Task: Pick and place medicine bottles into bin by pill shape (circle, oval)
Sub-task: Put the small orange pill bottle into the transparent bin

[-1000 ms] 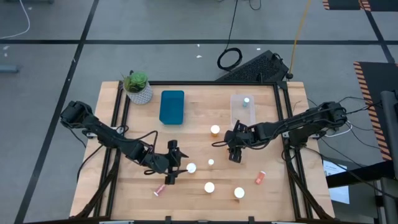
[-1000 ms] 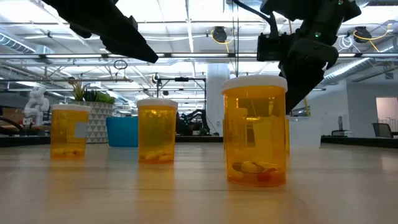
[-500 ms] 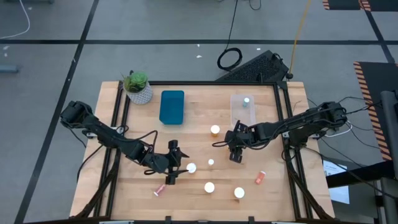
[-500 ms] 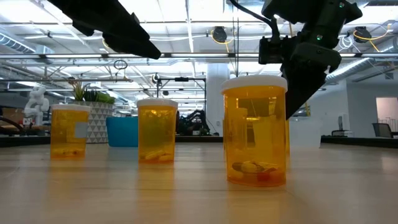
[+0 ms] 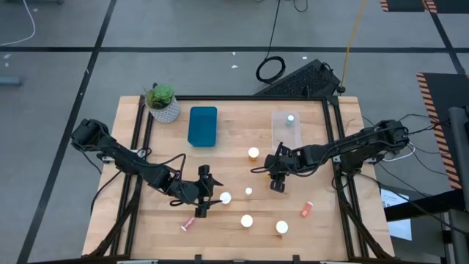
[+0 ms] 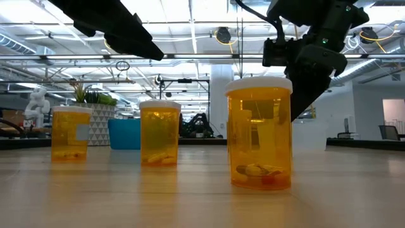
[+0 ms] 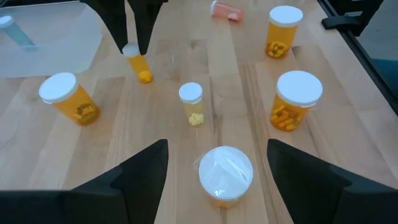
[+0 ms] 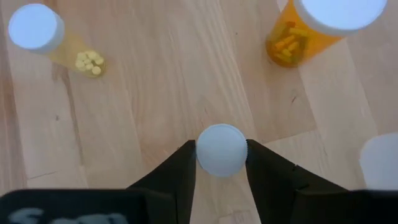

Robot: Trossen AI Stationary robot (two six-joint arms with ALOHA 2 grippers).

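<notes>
Two grippers hover over the wooden table (image 5: 308, 235) in the high view. The right gripper (image 5: 277, 181) sits right of centre, with a wide white-capped bottle (image 5: 253, 153) just beyond it and a clear bin (image 5: 278, 132) at the far right holding one bottle. The left gripper (image 5: 204, 202) is near the centre, with another capped bottle (image 5: 225, 198) just to its right; a teal bin (image 5: 203, 126) lies far left of centre beside a potted plant (image 5: 162, 102).

Low view: three amber bottles stand upright, the nearest (image 6: 259, 133) showing pills at its bottom; the arms hang dark above.

Left wrist view: the left fingers (image 7: 134, 171) are spread wide apart, an upright wide bottle (image 7: 225, 174) directly between and ahead of them, cap up.

Right wrist view: the right gripper's fingers (image 8: 180, 171) are clamped on a slim bottle (image 8: 221, 149), its round white cap facing the camera and its long axis vertical. I judge this arm better placed to carry toward a bin.
</notes>
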